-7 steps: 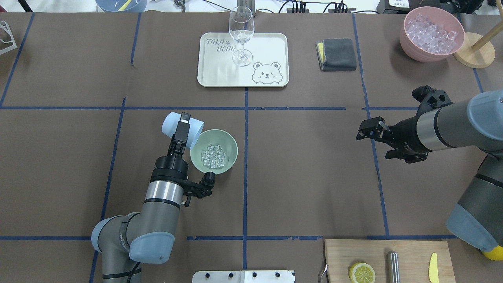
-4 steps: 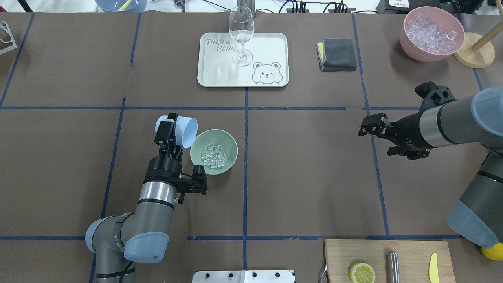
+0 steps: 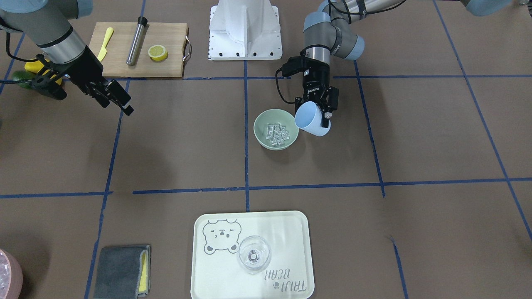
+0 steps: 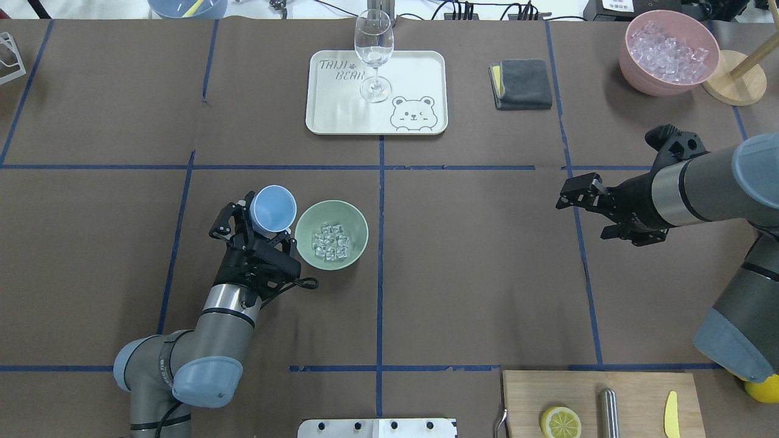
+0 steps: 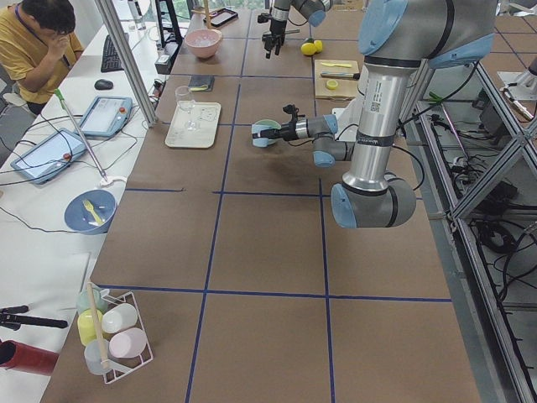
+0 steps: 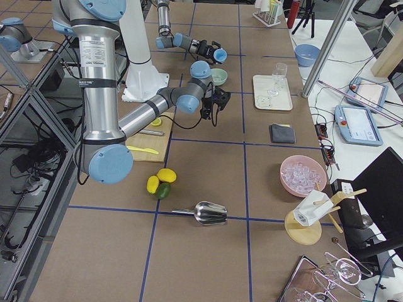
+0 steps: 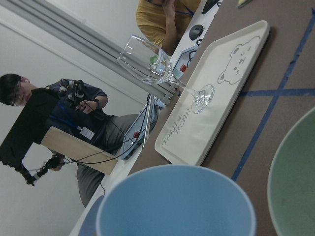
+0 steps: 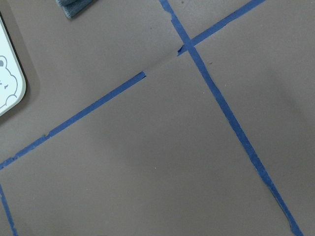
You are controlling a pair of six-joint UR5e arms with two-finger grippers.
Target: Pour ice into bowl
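Seen from across the bench, the ice (image 3: 277, 133) lies heaped in the sage-green bowl (image 3: 259, 129). The left gripper (image 3: 312, 114) hangs just beside the bowl, its jaws holding a light blue cup (image 3: 311, 120) around its body. Far to the left, the right gripper (image 3: 119, 99) hangs over bare bench, and its jaws are parted wide. Overhead, the cup's mouth faces the camera and shows no cubes, so the pour looks done. The side views add only that cup and bowl sit close together. The left wrist camera looks over the cup's rim to a tray (image 7: 221, 113) and wine glass (image 7: 147, 61); the right wrist camera sees mostly bench and blue tape (image 8: 231, 123). The cubes are likely hard, slick and loose, and poor to pinch singly. They are better moved in the stiff, light bowl, gripped at its rim.
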